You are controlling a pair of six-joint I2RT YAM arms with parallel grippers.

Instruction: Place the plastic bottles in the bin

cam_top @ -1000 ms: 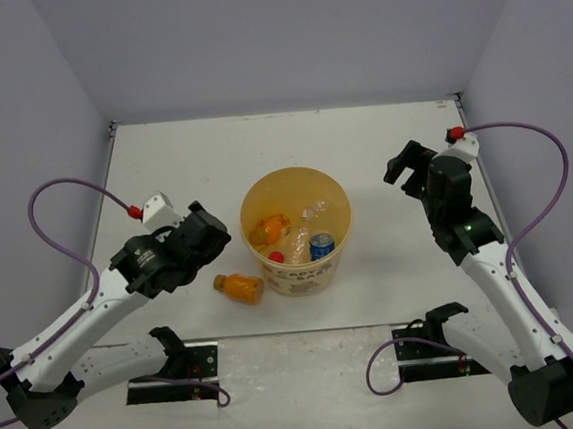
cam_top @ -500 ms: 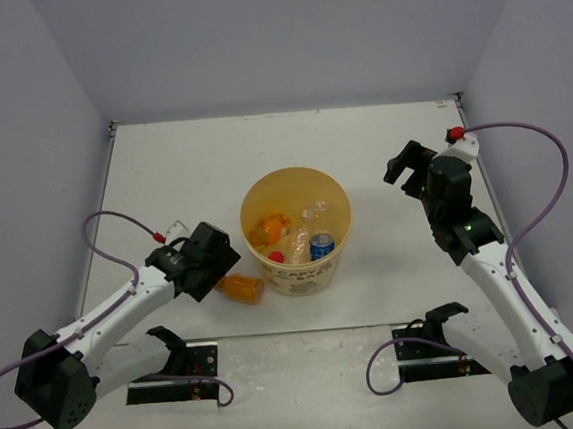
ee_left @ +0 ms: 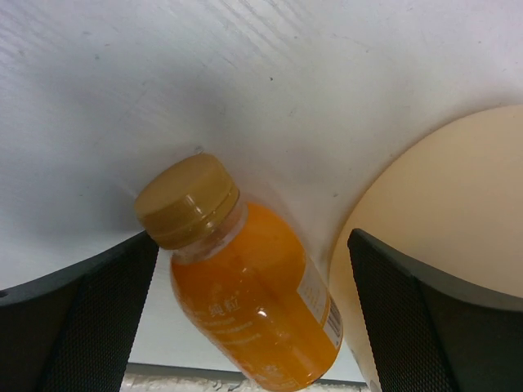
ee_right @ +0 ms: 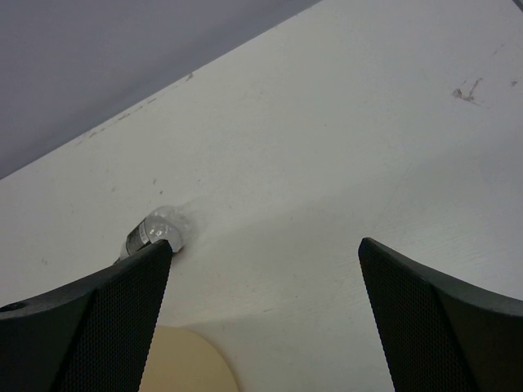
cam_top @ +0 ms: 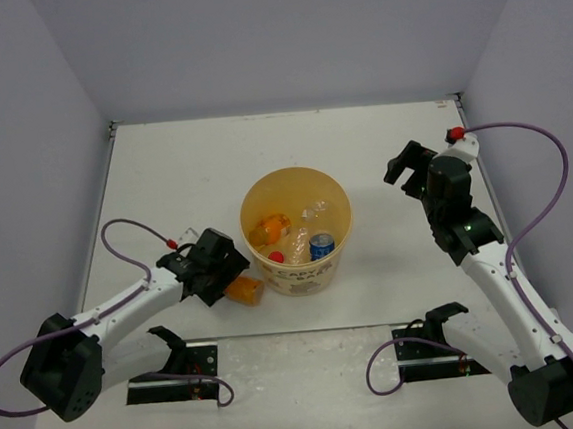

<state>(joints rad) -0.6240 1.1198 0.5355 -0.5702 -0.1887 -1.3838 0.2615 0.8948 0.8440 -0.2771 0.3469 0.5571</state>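
Top view: white table (cam_top: 163,175), scuffed, boxed in by plain lilac-grey walls (cam_top: 251,37) on three sides. Two arms, two purple cables (cam_top: 564,165), one per arm. One bin (cam_top: 307,276) mid-table, upright. Four bottles and one can in all. Three bottles and the can are in the bin: binned orange bottle (cam_top: 269,226), red-cap bottle (cam_top: 276,258), clear bottle (cam_top: 314,210), blue can (cam_top: 321,246). One orange bottle (cam_top: 245,290) lies on the table just left of the bin's base. The left gripper (cam_top: 229,273) is low over it. The right gripper (cam_top: 405,164) is raised to the right of the bin, well apart from it, jaws spread, holding nothing.

Left wrist view: bare white table (ee_left: 245,73) with faint streaks. One orange bottle (ee_left: 253,302) lies on its side, tan cap (ee_left: 186,200) pointing up-left. It sits just beside the cream side of the bin (ee_left: 441,237); cannot tell if they touch. The left gripper (ee_left: 252,241) is spread wide, with two black fingers (ee_left: 73,327) either side of the bottle. There is a clear gap on the right side, so it is not clamped and nothing is held.

Right wrist view: white table (ee_right: 327,163) with a few dark specks, meeting the grey wall (ee_right: 98,49) along the top left. The right gripper (ee_right: 265,243) is wide apart, two fingers (ee_right: 433,327) at the frame's lower corners, with table and the bin's cream edge between them. One small clear item (ee_right: 155,230) lies on the table by the left finger, too small to tell what it is.
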